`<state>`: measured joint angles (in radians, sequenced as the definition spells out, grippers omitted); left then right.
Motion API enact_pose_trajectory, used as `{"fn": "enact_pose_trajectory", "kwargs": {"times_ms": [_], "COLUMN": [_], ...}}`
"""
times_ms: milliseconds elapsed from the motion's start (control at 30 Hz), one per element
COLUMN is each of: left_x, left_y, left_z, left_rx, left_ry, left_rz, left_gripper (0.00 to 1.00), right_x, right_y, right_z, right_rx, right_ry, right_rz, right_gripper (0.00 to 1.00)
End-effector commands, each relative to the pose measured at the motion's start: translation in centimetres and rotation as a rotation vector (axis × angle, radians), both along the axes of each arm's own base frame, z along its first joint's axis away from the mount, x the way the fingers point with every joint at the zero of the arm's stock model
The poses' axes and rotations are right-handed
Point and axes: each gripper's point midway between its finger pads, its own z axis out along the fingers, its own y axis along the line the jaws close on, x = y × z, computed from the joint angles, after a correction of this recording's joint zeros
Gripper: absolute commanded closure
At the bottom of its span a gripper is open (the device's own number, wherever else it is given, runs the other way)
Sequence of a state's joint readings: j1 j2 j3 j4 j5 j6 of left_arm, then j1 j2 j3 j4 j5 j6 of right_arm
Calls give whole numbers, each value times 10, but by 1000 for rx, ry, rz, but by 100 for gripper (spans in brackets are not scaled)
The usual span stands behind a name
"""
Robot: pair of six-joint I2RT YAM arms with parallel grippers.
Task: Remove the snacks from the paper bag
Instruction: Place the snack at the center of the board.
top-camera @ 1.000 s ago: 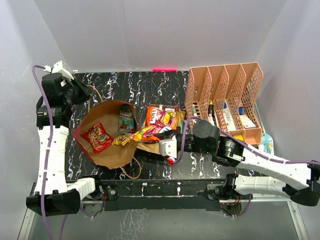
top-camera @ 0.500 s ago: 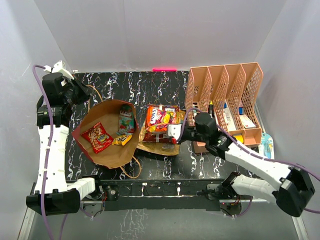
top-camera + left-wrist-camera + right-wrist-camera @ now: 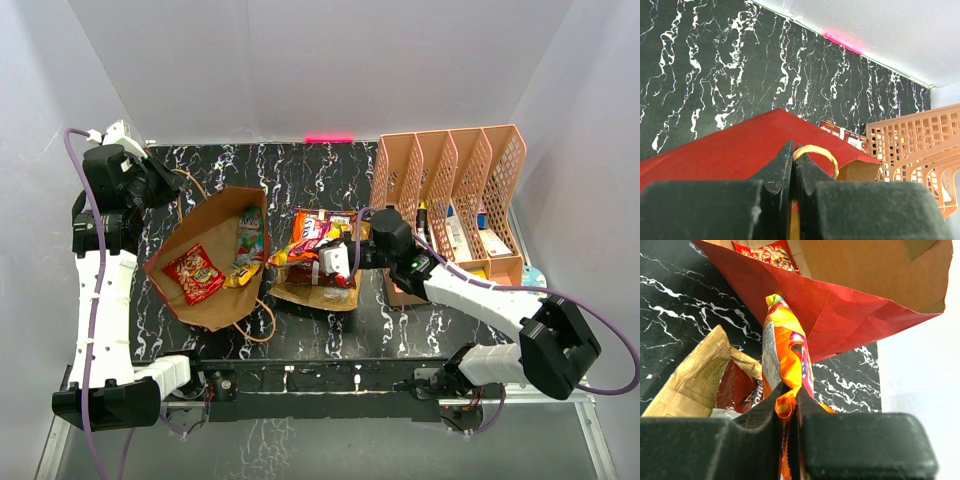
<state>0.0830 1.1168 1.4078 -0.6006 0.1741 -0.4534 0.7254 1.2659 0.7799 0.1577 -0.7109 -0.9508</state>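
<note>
**Orange packet out of the bag, not yet set down**

The right gripper (image 3: 791, 390) was pinched shut on the crimped end of an orange packet (image 3: 785, 350). The packet hung just outside the bag (image 3: 215, 300), between its rim and the pile (image 3: 322, 232) of snacks already lying on the table (image 3: 300, 170). The left gripper (image 3: 795, 150) was clamped narrow on the cord (image 3: 817, 151), apparently propping the bag's mouth open.

The step in hand looked like the carry-out of one snack. The next move probably called for lowering it onto the pile and opening the jaws there, then reaching back in. A red packet (image 3: 195, 275), a teal one (image 3: 252, 228) and a small gold one (image 3: 240, 275) lay inside on the brown lining.

Little writing could be read. The orange packet's fine print was blurred in the right wrist view, and the red packet's yellow logo was too small from above.
</note>
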Motion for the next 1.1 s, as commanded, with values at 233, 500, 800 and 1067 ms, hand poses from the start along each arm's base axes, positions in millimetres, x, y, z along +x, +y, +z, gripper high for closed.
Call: {"fn": "enact_pose_trajectory", "kwargs": {"times_ms": [233, 500, 800, 1067], "left_x": [0, 2, 4, 0], "left_y": [0, -2, -3, -4], "left_z": [15, 18, 17, 18], "left_rx": [9, 0, -7, -6], "left_ry": [-43, -49, -49, -52], "left_rz": [-6, -12, -16, -19], "left_gripper": [100, 100, 100, 100], "right_x": [-4, -5, -11, -21], "right_y": [-9, -27, -32, -40], "right_z": [-20, -71, -101, -105], "right_rx": [41, -71, -132, -150], "right_ry": [-99, -34, 58, 124], "right_rz": [42, -8, -48, -74], "right_gripper": [93, 93, 81, 60]}}
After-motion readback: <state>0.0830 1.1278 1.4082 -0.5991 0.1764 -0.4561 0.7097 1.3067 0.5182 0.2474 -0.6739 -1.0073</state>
